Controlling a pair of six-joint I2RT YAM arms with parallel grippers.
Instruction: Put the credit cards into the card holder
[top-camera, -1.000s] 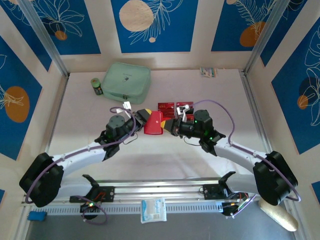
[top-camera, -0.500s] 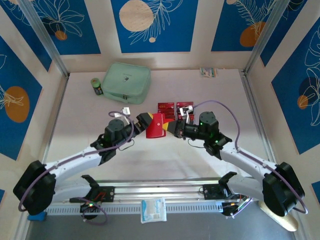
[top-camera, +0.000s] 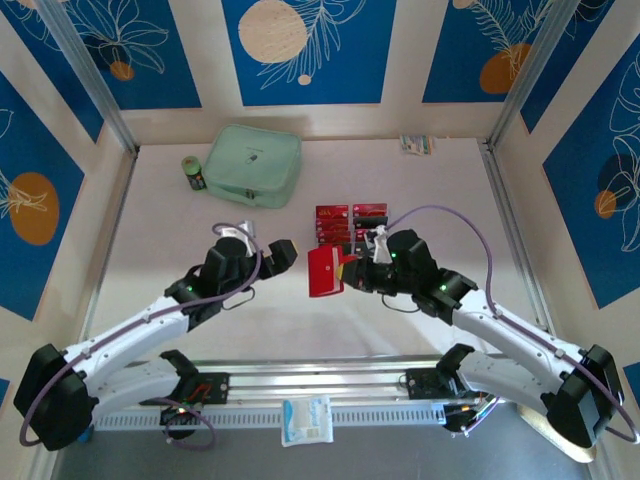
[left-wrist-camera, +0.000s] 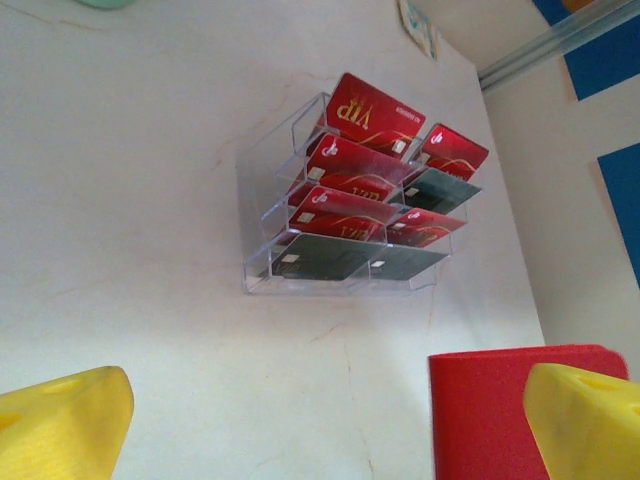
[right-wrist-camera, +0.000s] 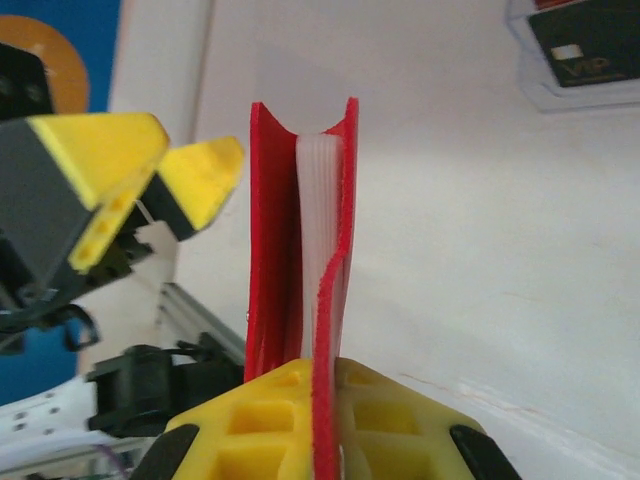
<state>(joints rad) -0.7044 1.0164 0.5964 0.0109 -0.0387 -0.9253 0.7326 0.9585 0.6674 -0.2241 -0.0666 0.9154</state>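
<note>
the card holder (top-camera: 325, 272) is pinched by one edge in the closed right gripper (top-camera: 347, 272), mid-table. the left gripper (top-camera: 286, 251) is spread wide, empty, just left of it. the cards (top-camera: 345, 222) are racked in the tray (left-wrist-camera: 262, 190) just beyond, ahead-right of the free left gripper, long sides crosswise.
</note>
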